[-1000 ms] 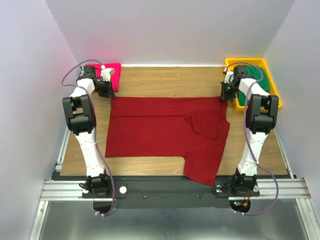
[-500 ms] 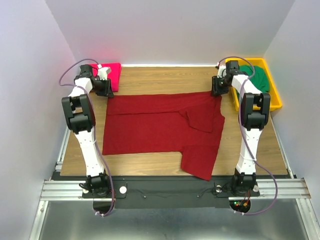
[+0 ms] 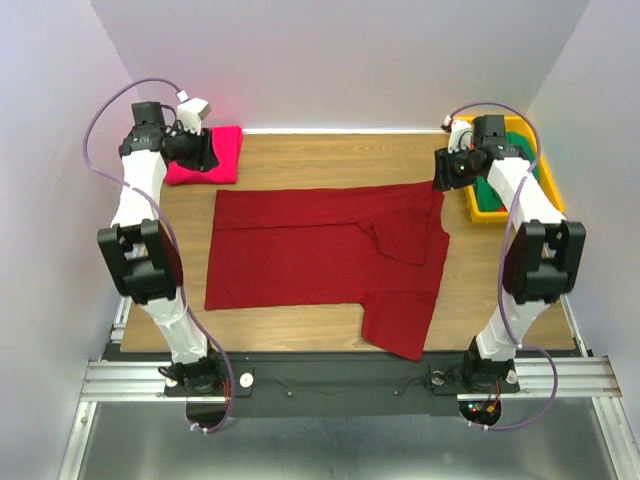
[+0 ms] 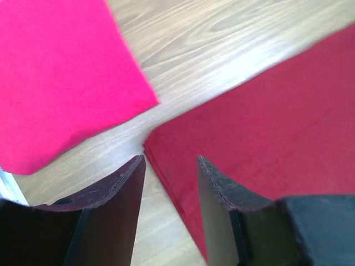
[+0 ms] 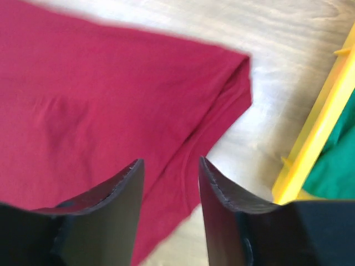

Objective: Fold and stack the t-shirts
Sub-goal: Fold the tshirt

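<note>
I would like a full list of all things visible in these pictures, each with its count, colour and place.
table: 1, light wood, under everything
maroon t-shirt: 1, dark red, partly folded, at the centre
pink t-shirt: 1, bright pink, folded, far left corner
yellow bin: 1, yellow, far right corner
green t-shirt: 1, green, inside the bin
left gripper: 1, black, open, above the maroon shirt's far left corner
right gripper: 1, black, open, above its far right corner
</note>
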Controlling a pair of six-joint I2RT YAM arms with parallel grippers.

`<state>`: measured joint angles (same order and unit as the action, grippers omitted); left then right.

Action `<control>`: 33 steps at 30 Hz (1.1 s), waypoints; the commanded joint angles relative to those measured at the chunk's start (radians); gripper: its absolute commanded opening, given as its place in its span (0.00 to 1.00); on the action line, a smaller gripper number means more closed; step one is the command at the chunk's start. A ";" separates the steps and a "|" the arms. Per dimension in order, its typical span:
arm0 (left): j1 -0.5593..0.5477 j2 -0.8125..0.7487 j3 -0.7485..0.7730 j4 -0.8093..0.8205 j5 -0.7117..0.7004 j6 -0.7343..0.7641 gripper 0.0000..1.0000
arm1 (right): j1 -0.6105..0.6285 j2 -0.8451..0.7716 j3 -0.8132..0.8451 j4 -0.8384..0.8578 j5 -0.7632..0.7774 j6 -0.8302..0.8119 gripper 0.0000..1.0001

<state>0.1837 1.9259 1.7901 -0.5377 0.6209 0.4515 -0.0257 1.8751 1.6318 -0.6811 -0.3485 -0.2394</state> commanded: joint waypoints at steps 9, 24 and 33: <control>-0.113 -0.179 -0.380 0.096 0.045 -0.034 0.53 | 0.400 -0.202 -0.292 0.020 0.069 -0.311 0.38; -0.110 -0.225 -0.471 0.108 -0.004 -0.028 0.54 | 0.581 -0.008 -0.279 0.101 0.261 -0.319 0.44; -0.109 -0.223 -0.482 0.107 -0.018 -0.014 0.54 | 0.552 -0.056 -0.309 0.100 0.315 -0.342 0.52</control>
<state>0.0696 1.7542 1.3212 -0.4397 0.6041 0.4217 0.5468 1.8893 1.3201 -0.6125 -0.0769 -0.5568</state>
